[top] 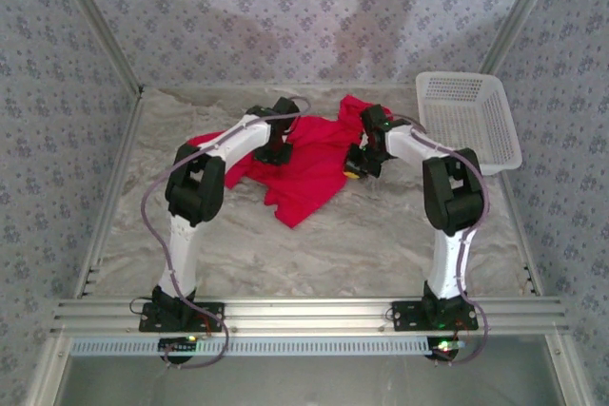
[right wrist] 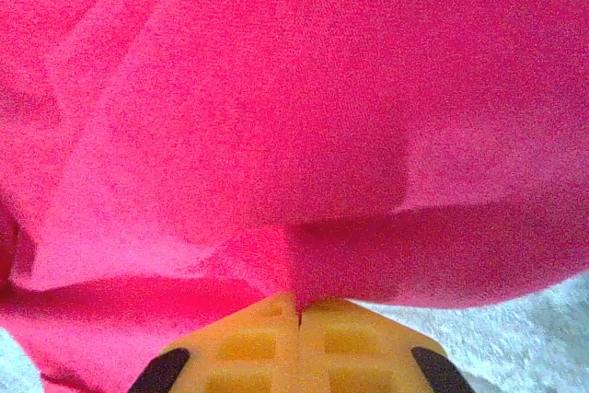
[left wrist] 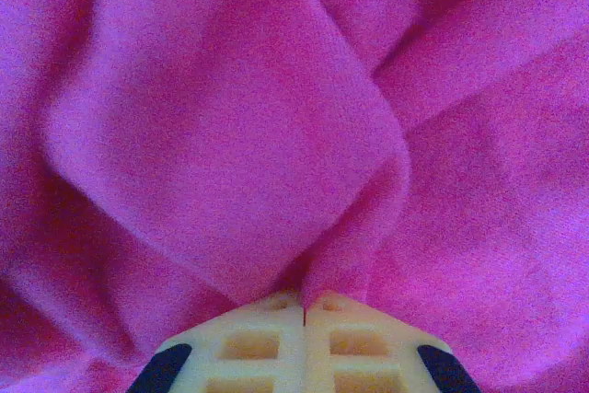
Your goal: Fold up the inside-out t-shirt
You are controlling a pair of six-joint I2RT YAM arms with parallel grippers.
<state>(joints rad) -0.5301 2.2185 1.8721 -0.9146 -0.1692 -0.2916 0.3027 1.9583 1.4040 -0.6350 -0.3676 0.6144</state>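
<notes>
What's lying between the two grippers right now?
Bunched red fabric of the t-shirt spans from the left gripper to the right gripper, as the top view shows.

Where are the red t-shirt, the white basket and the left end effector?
red t-shirt [top: 309, 173], top external view, middle of crumpled fabric.
white basket [top: 466, 116], top external view, bare mesh floor.
left end effector [left wrist: 305, 303], left wrist view, between its shut fingertips.
</notes>
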